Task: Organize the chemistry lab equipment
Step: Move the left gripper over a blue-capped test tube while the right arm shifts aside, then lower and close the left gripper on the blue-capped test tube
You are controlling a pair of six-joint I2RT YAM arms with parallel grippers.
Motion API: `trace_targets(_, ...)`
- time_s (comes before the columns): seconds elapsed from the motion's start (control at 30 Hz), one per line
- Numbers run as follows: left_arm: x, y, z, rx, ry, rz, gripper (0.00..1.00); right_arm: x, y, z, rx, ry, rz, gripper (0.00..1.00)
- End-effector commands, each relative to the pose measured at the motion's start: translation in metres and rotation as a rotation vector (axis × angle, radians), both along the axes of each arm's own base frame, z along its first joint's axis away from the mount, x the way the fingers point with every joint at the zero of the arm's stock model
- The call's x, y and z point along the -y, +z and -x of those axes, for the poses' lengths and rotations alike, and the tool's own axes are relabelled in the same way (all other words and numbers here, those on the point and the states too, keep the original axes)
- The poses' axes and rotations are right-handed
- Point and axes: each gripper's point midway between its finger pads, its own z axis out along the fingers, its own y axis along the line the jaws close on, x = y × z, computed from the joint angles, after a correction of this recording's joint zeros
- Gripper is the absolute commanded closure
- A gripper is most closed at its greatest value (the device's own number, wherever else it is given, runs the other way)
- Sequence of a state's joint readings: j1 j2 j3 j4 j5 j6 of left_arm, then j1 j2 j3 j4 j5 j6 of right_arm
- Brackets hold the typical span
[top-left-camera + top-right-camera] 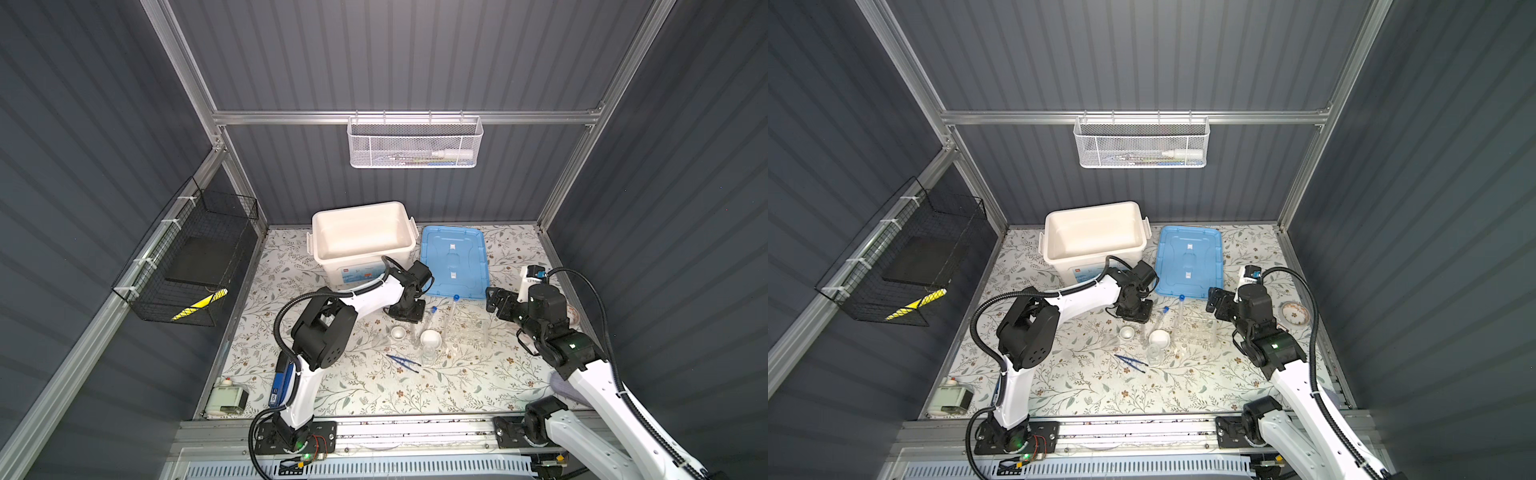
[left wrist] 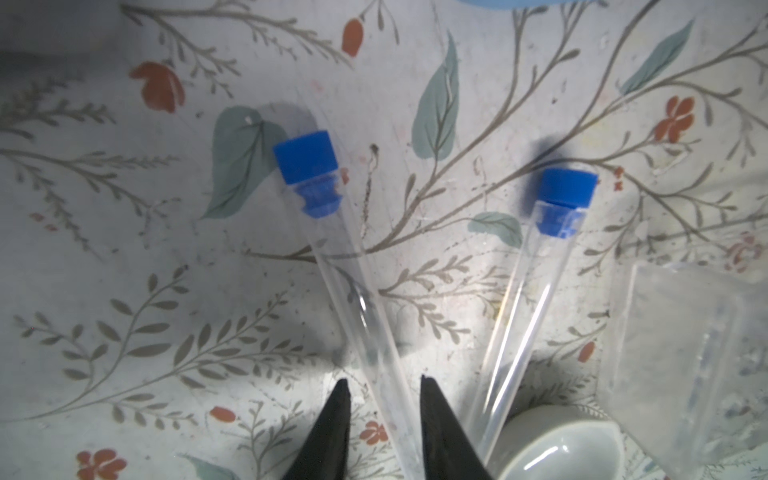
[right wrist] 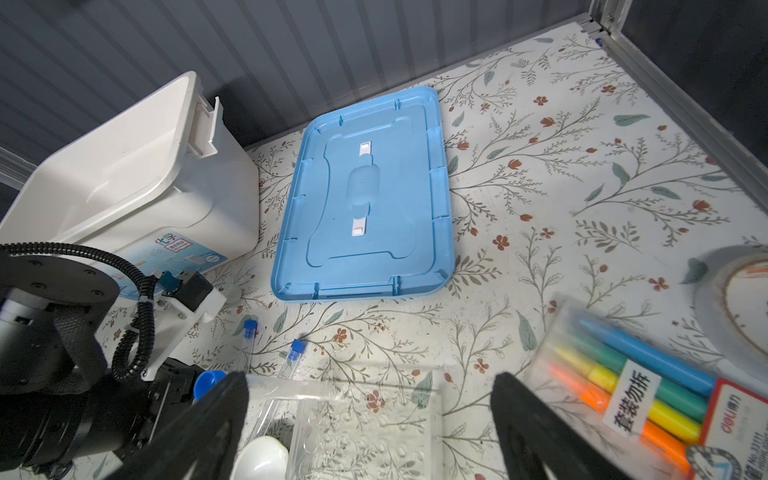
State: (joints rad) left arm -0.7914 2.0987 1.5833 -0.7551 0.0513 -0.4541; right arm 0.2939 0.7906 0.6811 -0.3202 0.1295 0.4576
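**Left gripper astride a test tube, right gripper wide and empty**

The left gripper [image 2: 382, 386] is found low over the middle of the table [image 1: 353, 386]. Its jaws are narrowly parted, with a blue-capped test tube [image 2: 332, 266] between them. A thin gap is seen on either side of the tube, so no firm hold is recorded. The tube is laid with its cap toward the far edge.

A second test tube [image 2: 536, 282] is laid just beside it, on the side of the right edge and capped alike. A clear rack [image 1: 469, 332] is stood just past that tube.

Toward the near edge, a small dish [image 1: 399, 332] and a larger dish [image 1: 431, 340] are set side by side. A clear flask [image 1: 428, 357] is placed just in front of the larger dish. Blue tweezers [image 1: 403, 359] are laid beside the flask.

The right gripper [image 3: 370, 378] is held above the rack with its jaws spread wide, and nothing is held in them.

A white bin [image 1: 361, 232] is stood open at the far edge, and its blue lid [image 1: 453, 262] is laid beside it. A pack of highlighters [image 3: 636, 395] is noted near the right edge.
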Motion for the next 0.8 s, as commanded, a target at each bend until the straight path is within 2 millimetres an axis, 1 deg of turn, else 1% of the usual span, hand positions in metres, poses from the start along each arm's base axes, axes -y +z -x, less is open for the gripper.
trace_targets(0.0, 0.001, -0.006, 0.004, -0.037, 0.002, -0.019, 0.7, 0.001, -0.003, 0.004, -0.016, 0.001, -0.007, 0.07)
trace_targets(0.13, 0.003, -0.008, 0.001, -0.034, 0.003, -0.024, 0.76, 0.003, -0.005, 0.005, -0.023, -0.005, -0.002, 0.07)
trace_targets(0.37, 0.006, -0.011, -0.011, -0.015, 0.01, -0.046, 0.79, 0.006, -0.006, 0.001, -0.029, -0.008, 0.003, 0.07)
trace_targets(0.47, 0.008, -0.013, -0.017, -0.013, 0.015, -0.044, 0.83, 0.007, -0.007, -0.001, -0.035, -0.006, 0.007, 0.07)
trace_targets(0.53, 0.006, -0.016, -0.02, -0.02, 0.025, -0.044, 0.86, 0.007, -0.008, -0.003, -0.04, -0.007, 0.006, 0.07)
trace_targets(0.63, 0.001, -0.02, -0.025, -0.026, 0.041, -0.049, 0.86, 0.008, -0.008, -0.005, -0.041, -0.005, 0.008, 0.07)
trace_targets(0.77, -0.009, -0.018, -0.036, -0.016, 0.064, -0.053, 0.86, 0.009, -0.008, -0.006, -0.043, -0.008, 0.006, 0.07)
